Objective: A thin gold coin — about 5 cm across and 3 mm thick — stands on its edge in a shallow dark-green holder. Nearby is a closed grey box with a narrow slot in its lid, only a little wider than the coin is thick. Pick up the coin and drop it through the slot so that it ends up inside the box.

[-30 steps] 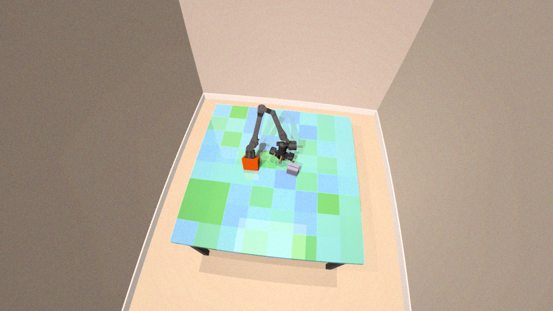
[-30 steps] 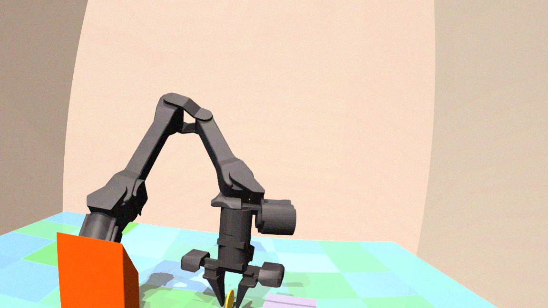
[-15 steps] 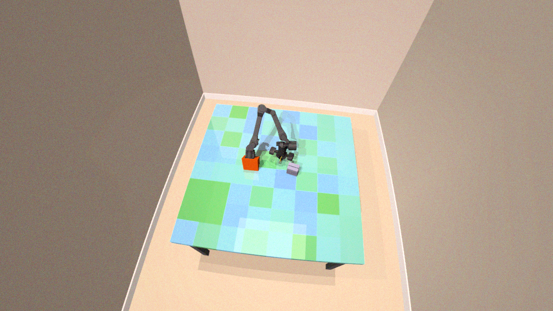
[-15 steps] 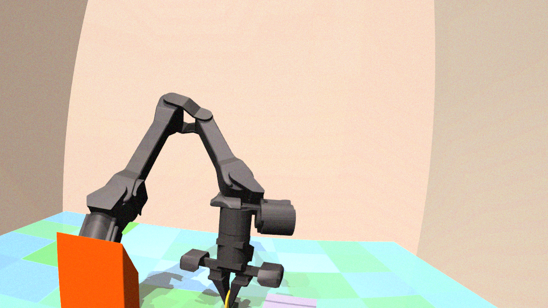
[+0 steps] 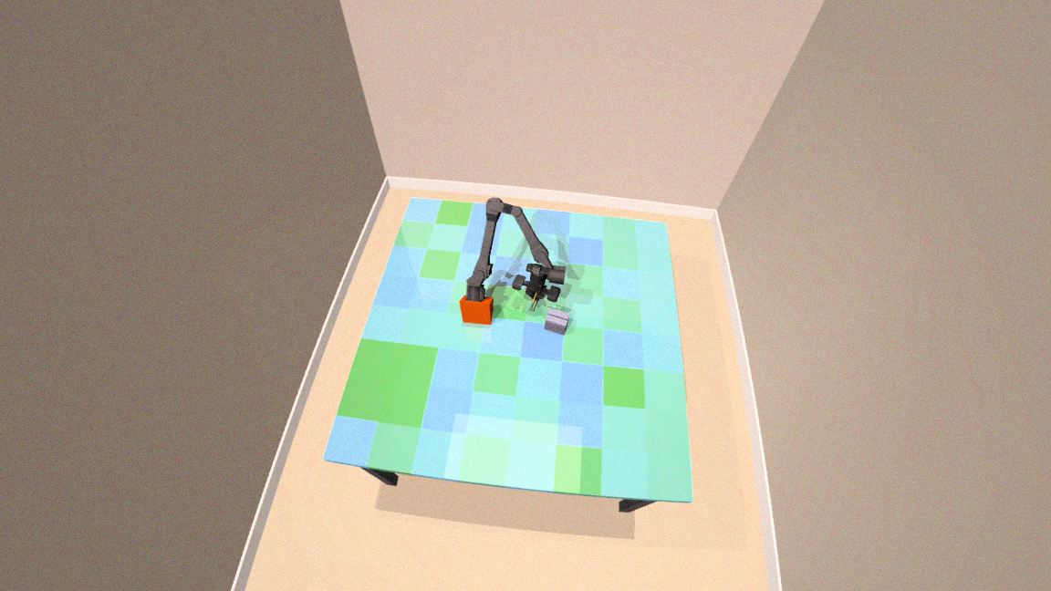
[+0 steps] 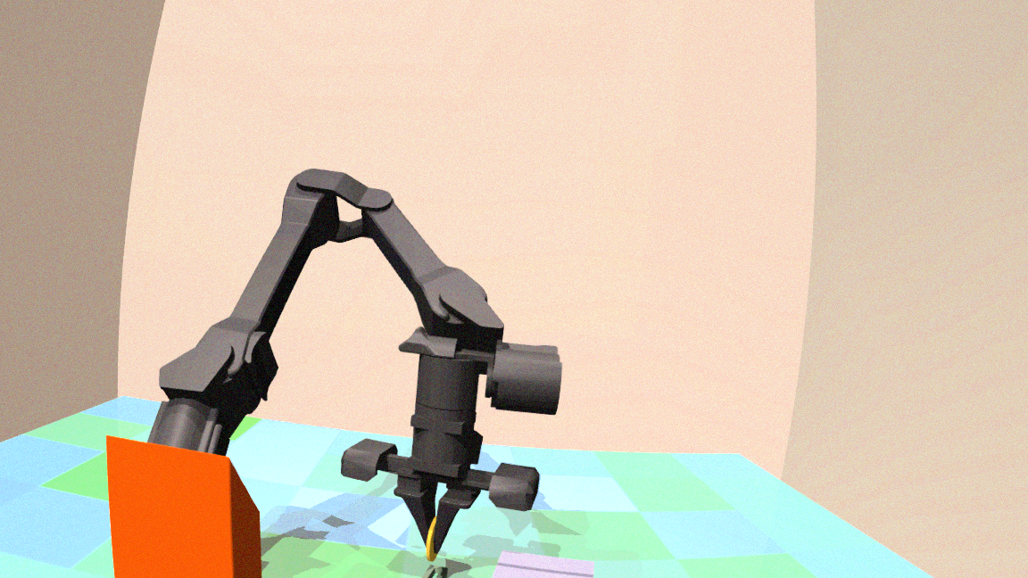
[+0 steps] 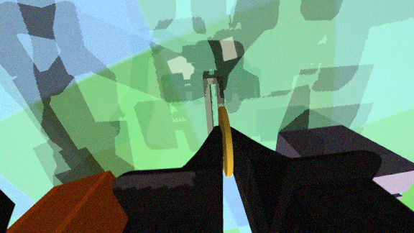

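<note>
The gold coin [image 5: 535, 296] [image 6: 431, 541] [image 7: 228, 151] is upright on edge between the fingertips, its lower part sticking out below them. My gripper [image 6: 434, 544] [image 7: 221, 130] points down and is shut on the coin, a little above the holder. The small holder [image 5: 533, 306] [image 6: 435, 573] [image 7: 208, 104] stands on the table with its groove empty; it looks greyish in this light. The closed grey-lilac box [image 5: 556, 322] [image 6: 518, 562] [image 7: 323, 142] stands to the right of the holder in the top and exterior views. Its narrow slot shows as a dark line across the lid.
The orange block [image 5: 476, 310] [image 6: 172, 510] [image 7: 80, 203] at the arm's base stands left of the holder. The patchwork table [image 5: 495, 375] [image 6: 661, 482] carries the arm's shadows around the holder. A wall rises behind the table.
</note>
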You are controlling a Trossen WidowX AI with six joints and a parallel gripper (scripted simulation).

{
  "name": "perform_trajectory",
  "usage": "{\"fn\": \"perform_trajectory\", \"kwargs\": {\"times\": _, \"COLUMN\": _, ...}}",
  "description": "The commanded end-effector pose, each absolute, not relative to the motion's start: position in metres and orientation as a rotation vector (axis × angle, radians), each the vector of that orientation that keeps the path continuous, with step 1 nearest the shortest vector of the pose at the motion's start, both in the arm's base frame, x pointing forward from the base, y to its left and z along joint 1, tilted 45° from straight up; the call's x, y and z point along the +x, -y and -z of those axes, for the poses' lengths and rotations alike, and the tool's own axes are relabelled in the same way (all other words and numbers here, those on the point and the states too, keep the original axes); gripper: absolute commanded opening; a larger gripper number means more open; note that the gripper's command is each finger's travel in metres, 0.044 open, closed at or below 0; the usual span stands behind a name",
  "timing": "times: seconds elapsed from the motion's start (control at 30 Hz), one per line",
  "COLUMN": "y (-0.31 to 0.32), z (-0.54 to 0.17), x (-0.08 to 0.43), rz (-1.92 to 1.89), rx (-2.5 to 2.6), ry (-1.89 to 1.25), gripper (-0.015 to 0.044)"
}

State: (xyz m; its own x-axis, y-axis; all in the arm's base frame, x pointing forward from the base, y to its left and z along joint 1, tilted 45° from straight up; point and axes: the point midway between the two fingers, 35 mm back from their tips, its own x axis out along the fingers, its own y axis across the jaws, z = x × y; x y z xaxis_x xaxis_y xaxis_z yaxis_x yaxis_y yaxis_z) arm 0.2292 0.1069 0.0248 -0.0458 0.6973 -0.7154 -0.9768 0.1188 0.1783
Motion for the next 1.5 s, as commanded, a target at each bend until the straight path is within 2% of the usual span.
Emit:
{"fn": "perform_trajectory", "kwargs": {"times": 0.0, "y": -0.1, "z": -0.032, "x": 0.233, "rz": -1.426, "rx": -0.464, "ry": -0.786, "gripper": 0.0}}
{"fn": "perform_trajectory", "kwargs": {"times": 0.77, "y": -0.065, "z": -0.071, "x": 0.23, "rz": -1.427, "rx": -0.454, "ry": -0.785, "gripper": 0.0}}
{"fn": "perform_trajectory", "kwargs": {"times": 1.47, "y": -0.064, "z": -0.07, "x": 0.225, "rz": -1.059, "rx": 0.087, "ry": -1.213, "gripper": 0.0}}
